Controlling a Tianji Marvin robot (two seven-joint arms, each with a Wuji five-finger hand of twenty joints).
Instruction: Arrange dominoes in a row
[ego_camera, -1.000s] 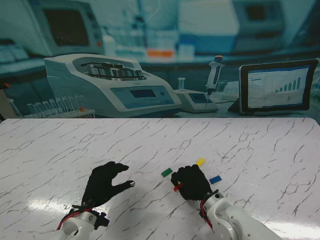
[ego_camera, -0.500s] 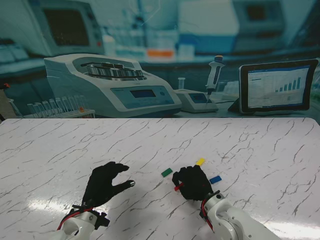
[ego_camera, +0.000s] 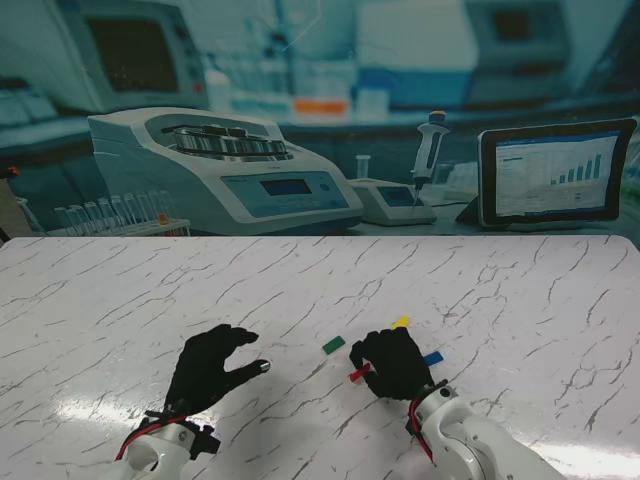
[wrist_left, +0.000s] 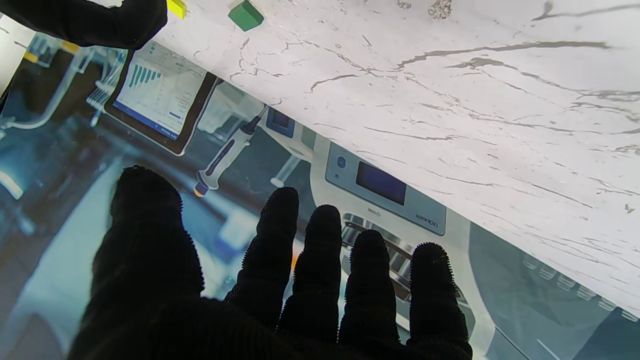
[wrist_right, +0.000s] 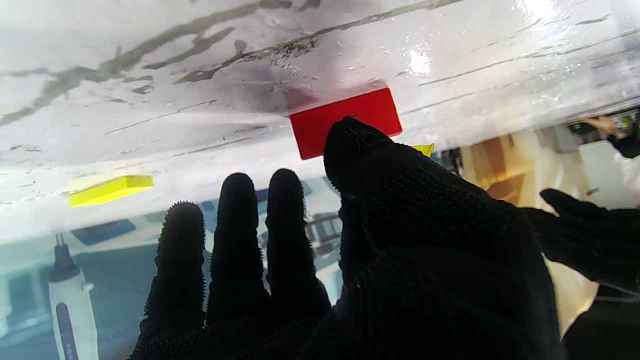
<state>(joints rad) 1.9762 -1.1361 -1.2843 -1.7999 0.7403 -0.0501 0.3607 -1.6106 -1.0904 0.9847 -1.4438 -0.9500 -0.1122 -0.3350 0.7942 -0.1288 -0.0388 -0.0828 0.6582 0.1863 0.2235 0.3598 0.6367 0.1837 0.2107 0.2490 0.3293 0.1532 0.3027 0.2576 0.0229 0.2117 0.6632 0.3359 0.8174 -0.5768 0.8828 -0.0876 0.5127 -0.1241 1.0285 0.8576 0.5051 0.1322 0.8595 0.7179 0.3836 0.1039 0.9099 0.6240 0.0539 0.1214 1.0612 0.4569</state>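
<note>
Although four small flat plastic dominoes are on the white marble-patterned table (ego_camera: 120, 300), none stands in a line yet — the row looks barely begun. The red domino (ego_camera: 357, 375) stands on its long edge at about nine o'clock of the black-gloved right hand (ego_camera: 398, 363), whose thumb tip touches or overlaps its edge in the wrist view while the other fingers (wrist_right: 235, 220) reach out side by side; whether it is actually pinched I cannot tell. The green domino (ego_camera: 333, 344) sits at roughly ten o'clock of that hand, the yellow domino (ego_camera: 400, 323) at twelve, the blue domino (ego_camera: 432, 357) at two, partly behind the hand. All four are scattered at different angles, near each other but apart, so gathering and aligning them is still left. The black-gloved left hand (ego_camera: 210, 368) hovers well to the left, fingers loosely spread and curved, holding nothing. Beyond the table's far edge a lab backdrop shows a tablet (ego_camera: 556, 172) and a pipette (ego_camera: 430, 145) — neither obstructs the work; the right hand itself hides part of the cluster.
</note>
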